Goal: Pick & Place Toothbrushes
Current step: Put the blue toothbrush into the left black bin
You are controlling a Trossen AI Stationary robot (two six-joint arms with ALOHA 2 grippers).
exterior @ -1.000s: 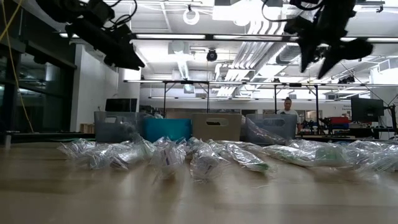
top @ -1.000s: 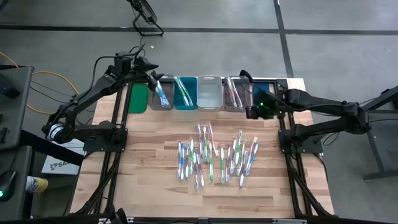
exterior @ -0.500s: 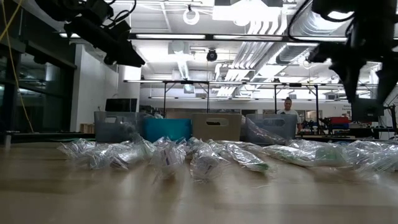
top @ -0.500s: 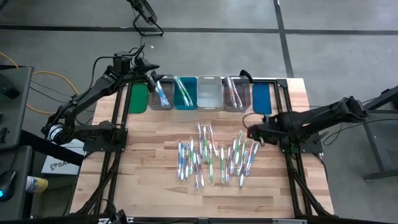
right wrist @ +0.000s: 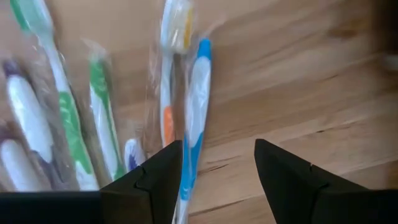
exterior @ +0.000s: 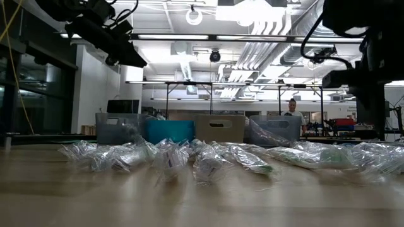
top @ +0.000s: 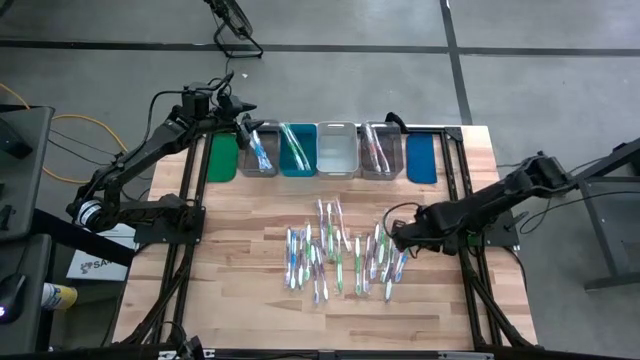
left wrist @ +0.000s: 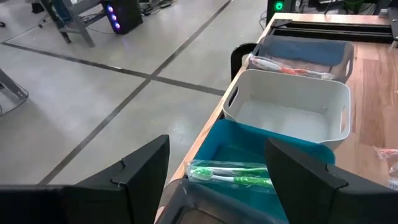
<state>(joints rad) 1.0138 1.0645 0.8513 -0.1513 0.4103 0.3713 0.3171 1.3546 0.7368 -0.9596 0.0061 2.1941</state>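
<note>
High view: your right gripper point(top: 397, 240) is down low at the right edge of the toothbrushes point(top: 345, 252), which lie scattered across the middle of the wooden table point(top: 240, 270).
Right gripper: fingers point(right wrist: 149, 180) are spread apart with nothing between them. In the right wrist view you're looking at bare wood in the gap, with a blue toothbrush point(right wrist: 194, 112) just beside one finger.
Right wrist view, other brushes: an orange-and-white toothbrush point(right wrist: 168, 68) lies touching the blue one, and green-and-white ones point(right wrist: 102, 124) sit further over, all in clear wrappers.
Left gripper: yours is parked up at the back of the table over the grey bin point(top: 260, 152). Its fingers point(left wrist: 143, 171) are wide apart and hold nothing.
Left wrist view: you can see a green toothbrush point(left wrist: 233, 174) lying in the teal bin point(left wrist: 261, 152), an empty white bin point(left wrist: 289, 109) next along, then a clear bin point(left wrist: 305, 56) with a brush in it.
Bins: four in a row along the back edge, with a flat green mat point(top: 222, 157) at the left end and a flat blue mat point(top: 422, 158) at the right end.
Low view: wrapped brushes point(exterior: 208, 157) form a crinkly heap across the tabletop, and a person point(exterior: 291, 108) stands far back in the room.
</note>
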